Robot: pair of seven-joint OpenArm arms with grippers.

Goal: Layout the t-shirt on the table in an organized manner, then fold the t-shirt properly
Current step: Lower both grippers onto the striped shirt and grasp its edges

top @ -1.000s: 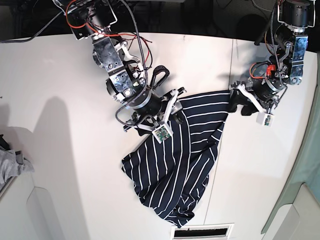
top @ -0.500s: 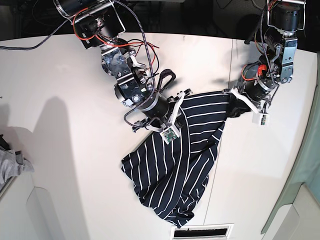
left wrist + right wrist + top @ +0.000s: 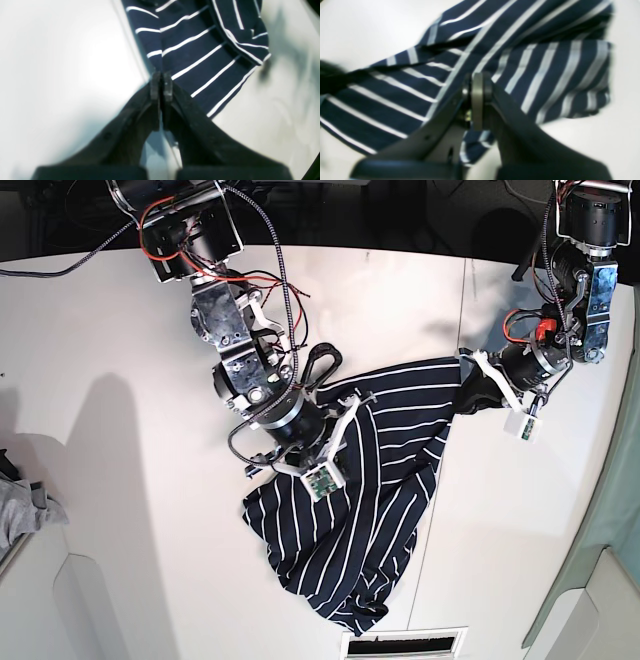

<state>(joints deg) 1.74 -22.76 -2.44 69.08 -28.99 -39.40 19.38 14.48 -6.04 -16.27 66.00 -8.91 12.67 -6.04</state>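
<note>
base view: both arms reaching inward, left end effector (image 3: 468, 392) clamped on t-shirt, right end effector (image 3: 345, 412) shut but empty above it (image 3: 345, 510)

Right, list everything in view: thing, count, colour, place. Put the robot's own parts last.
shirt: one, dark navy with thin white stripes, crumpled near the middle of the table, one edge stretched toward the base view's right.
table: one, white, under everything, with a thin seam line running down its right part.
grey cloth: one, grey, at the table's far left edge in the base view.
vent: one, white with dark slots, at the bottom edge.
right tool: one, black, shut but empty above the shirt near its upper middle.
left tool: one, black, shut on the shirt's edge at the base view's right.
</note>
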